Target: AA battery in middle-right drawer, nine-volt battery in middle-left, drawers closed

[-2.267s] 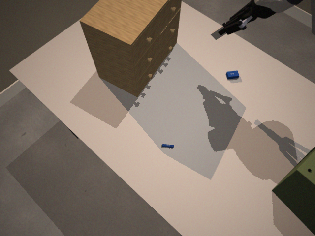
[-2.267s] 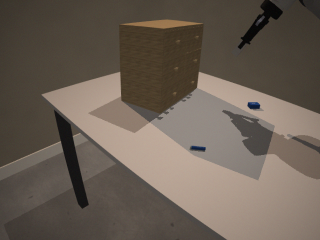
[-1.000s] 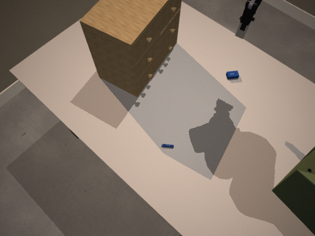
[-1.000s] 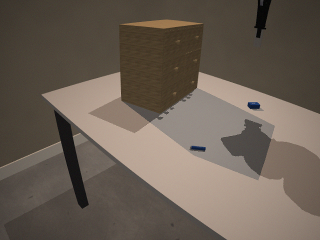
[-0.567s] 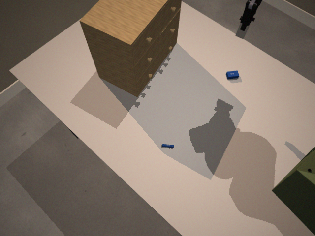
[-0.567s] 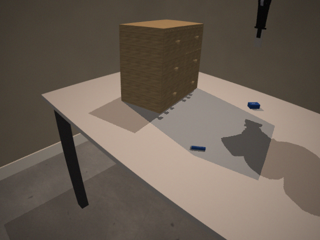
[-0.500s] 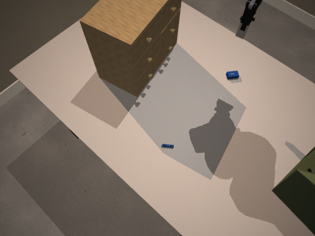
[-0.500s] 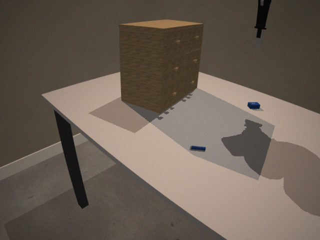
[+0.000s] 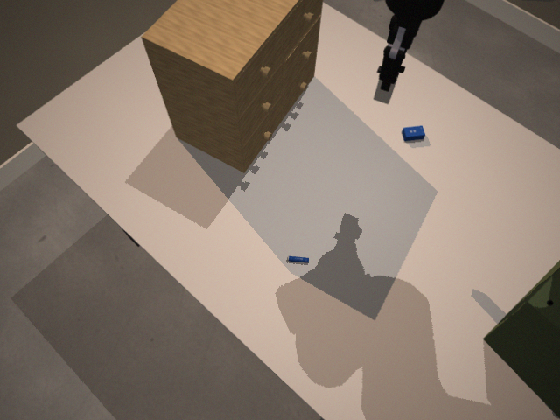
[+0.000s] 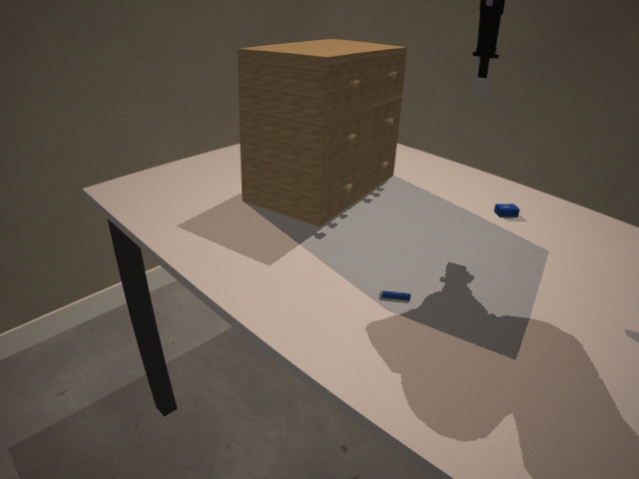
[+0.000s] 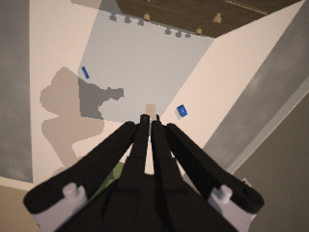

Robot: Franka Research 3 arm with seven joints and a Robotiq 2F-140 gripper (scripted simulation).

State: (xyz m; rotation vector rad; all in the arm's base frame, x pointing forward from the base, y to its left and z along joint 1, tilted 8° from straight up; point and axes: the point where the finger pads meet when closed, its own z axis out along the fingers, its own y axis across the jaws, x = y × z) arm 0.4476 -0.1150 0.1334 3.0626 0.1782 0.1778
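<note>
The small wooden chest (image 9: 234, 76) stands on the table with all its drawers pushed in; it also shows in the exterior view (image 10: 319, 129). The blue nine-volt battery (image 9: 413, 132) lies on the table to the right of the chest, and also shows in the exterior view (image 10: 506, 210) and the wrist view (image 11: 182, 111). The blue AA battery (image 9: 297, 259) lies near the table's front edge, and shows again in the exterior view (image 10: 394, 295) and the wrist view (image 11: 86, 72). My gripper (image 9: 383, 94) (image 11: 150, 110) hangs high above the table, pointing down, shut and empty.
A dark green box (image 9: 528, 343) stands at the table's right edge. The table's front edge runs close to the AA battery.
</note>
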